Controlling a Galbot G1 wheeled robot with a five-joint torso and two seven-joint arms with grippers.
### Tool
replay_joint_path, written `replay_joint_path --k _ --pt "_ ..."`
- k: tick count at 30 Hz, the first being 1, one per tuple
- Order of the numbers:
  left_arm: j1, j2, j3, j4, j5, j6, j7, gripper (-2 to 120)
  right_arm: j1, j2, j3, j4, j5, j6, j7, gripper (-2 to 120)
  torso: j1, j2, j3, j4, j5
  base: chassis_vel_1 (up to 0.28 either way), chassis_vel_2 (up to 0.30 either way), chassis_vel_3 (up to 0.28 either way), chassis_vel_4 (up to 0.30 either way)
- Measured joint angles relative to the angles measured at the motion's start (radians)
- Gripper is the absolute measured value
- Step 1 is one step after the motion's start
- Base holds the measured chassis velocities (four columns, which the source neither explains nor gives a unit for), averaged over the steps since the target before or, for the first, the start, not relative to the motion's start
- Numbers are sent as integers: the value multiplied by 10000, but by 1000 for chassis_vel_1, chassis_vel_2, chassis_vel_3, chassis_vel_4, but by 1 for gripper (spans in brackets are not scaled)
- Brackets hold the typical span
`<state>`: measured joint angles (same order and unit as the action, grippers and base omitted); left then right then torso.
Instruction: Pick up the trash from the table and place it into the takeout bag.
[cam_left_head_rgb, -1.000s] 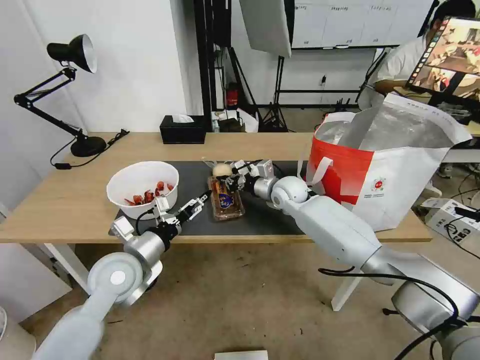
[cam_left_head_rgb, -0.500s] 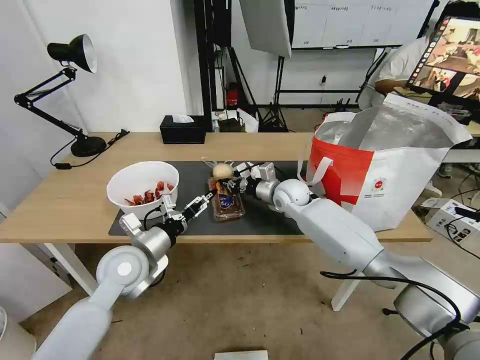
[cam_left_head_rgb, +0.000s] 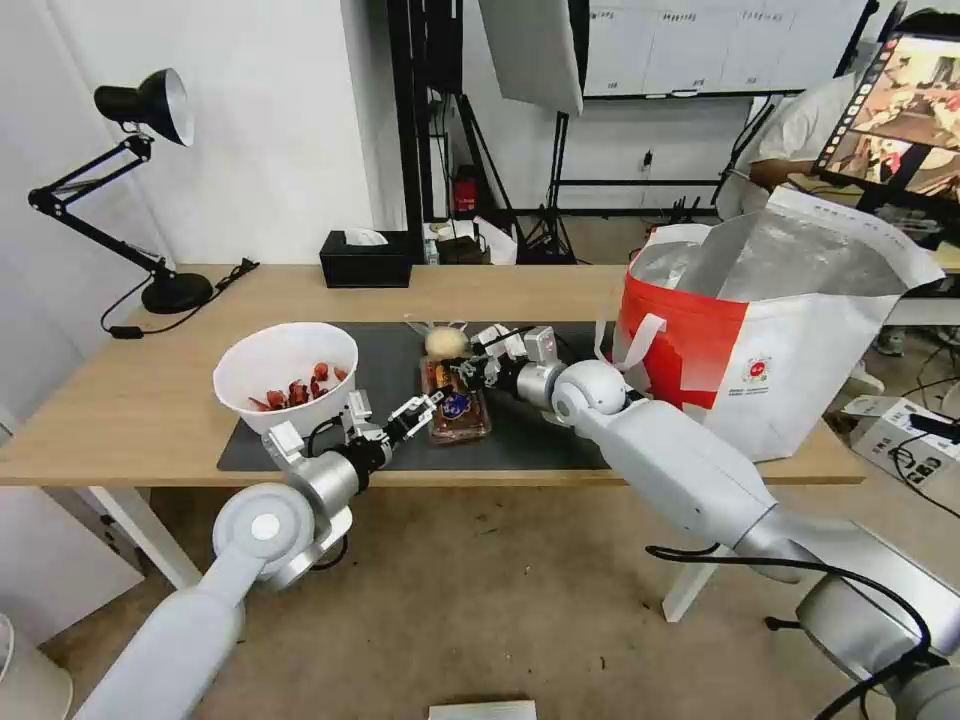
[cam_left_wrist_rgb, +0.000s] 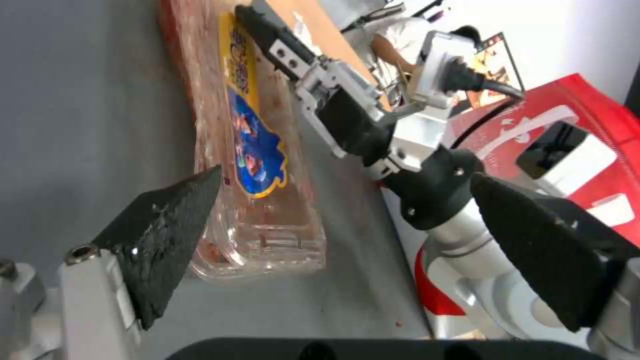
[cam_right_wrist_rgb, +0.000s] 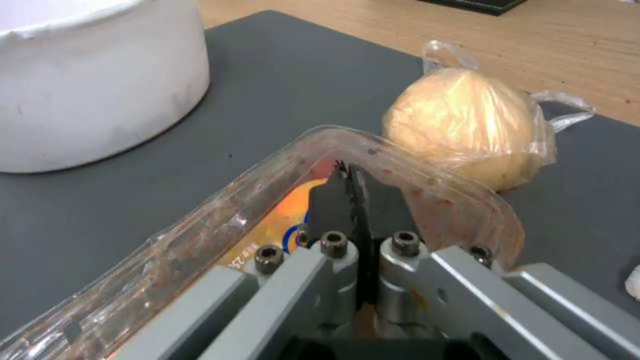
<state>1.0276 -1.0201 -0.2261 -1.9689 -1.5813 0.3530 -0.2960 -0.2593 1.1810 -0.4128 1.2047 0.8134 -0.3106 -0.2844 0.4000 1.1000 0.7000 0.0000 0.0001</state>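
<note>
The clear clamshell tray (cam_left_head_rgb: 455, 405) lies on the dark mat (cam_left_head_rgb: 540, 440) of the table (cam_left_head_rgb: 130, 400). My right gripper (cam_left_head_rgb: 470, 368) is at its far end, shut on the tray's rim (cam_right_wrist_rgb: 427, 185); the right wrist view has the fingertips (cam_right_wrist_rgb: 351, 175) pressed together there. The knotted bag with the beige lump (cam_left_head_rgb: 445, 342) (cam_right_wrist_rgb: 467, 125) sits just beyond. My left gripper (cam_left_head_rgb: 415, 412) (cam_left_wrist_rgb: 345, 176) hovers open at the tray's (cam_left_wrist_rgb: 253, 150) near left corner, apart from it. The white bowl with red scraps (cam_left_head_rgb: 286, 375) (cam_right_wrist_rgb: 93, 90) stands to the left. The takeout bag (cam_left_head_rgb: 770, 330) stands open on the right.
A black tissue box (cam_left_head_rgb: 366, 258) sits at the table's back edge and a black desk lamp (cam_left_head_rgb: 150, 200) at the back left. Bare wood lies left of the bowl. The bag's red panel (cam_left_wrist_rgb: 587, 125) is close behind my right arm.
My left arm has moved right and forward, bringing its open gripper up to the tray's near corner. The right gripper has stayed at the tray's far end.
</note>
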Motion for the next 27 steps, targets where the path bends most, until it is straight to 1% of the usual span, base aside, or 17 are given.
replay_joint_path --k 4,14,21,27 --pt "-144 -97 138 103 38 182 -406 100 -77 -11 96 15 1 -4 0 0 0 0 0 -1 0 0 0 0 0" --pt "-355 -7 318 356 243 337 -887 100 -180 -43 174 71 1 -9 0 0 0 0 0 -1 -1 0 0 0 0" --pt "-542 0 463 543 480 339 -1131 100 -205 -44 171 132 1 -18 0 0 0 0 0 0 -1 0 0 0 0" --pt "-617 31 488 559 471 343 -1227 100 -219 -37 160 142 2 -23 0 0 0 0 0 0 -1 0 0 0 0"
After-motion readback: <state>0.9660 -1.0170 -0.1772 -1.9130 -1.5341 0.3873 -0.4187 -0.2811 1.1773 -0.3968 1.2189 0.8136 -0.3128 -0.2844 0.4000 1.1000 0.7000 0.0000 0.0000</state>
